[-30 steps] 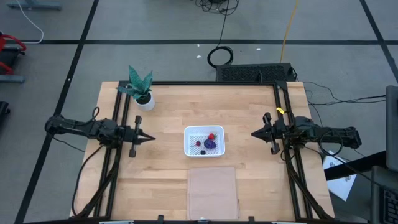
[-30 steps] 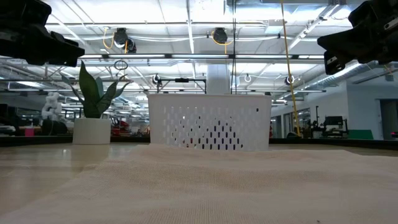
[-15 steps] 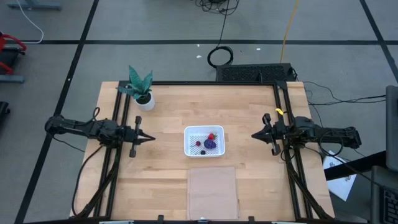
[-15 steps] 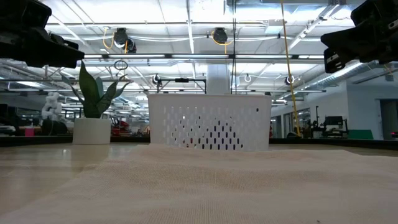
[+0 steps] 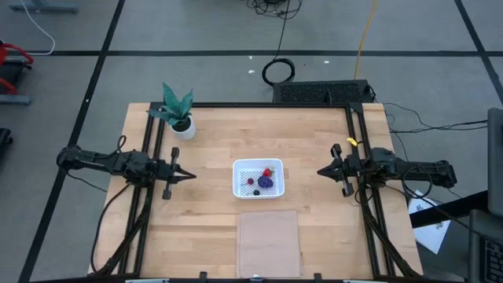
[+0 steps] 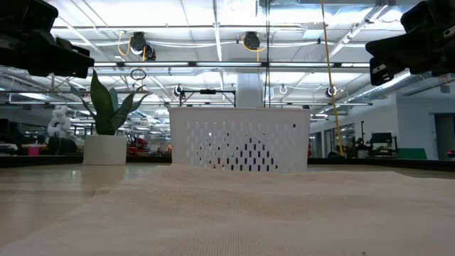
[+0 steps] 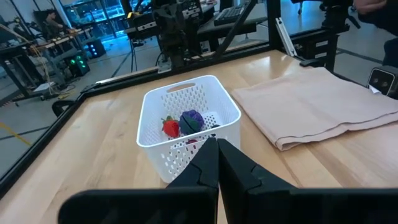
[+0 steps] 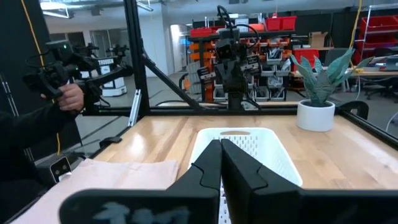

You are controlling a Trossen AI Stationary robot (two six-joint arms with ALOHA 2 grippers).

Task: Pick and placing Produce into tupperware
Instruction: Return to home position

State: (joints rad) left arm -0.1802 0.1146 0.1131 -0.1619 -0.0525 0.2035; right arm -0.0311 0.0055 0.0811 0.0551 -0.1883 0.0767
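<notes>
Centre: white perforated plastic bin (image 5: pixel 235 179), an obstacle.
Far-left corner: green potted plant (image 5: pixel 178 112).
Bin's flanks: bare wooden table (image 5: pixel 204 212), open.

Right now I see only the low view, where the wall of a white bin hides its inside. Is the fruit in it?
Observer: Yes. From above, a strawberry, a purple cluster and a dark berry lie in the bin.
Operator: Are the claws near it?
Observer: No. The left claw and the right claw hang apart from it, one on each side.
Operator: Do they hold anything?
Observer: No. The wrist views show both shut and empty.
</notes>
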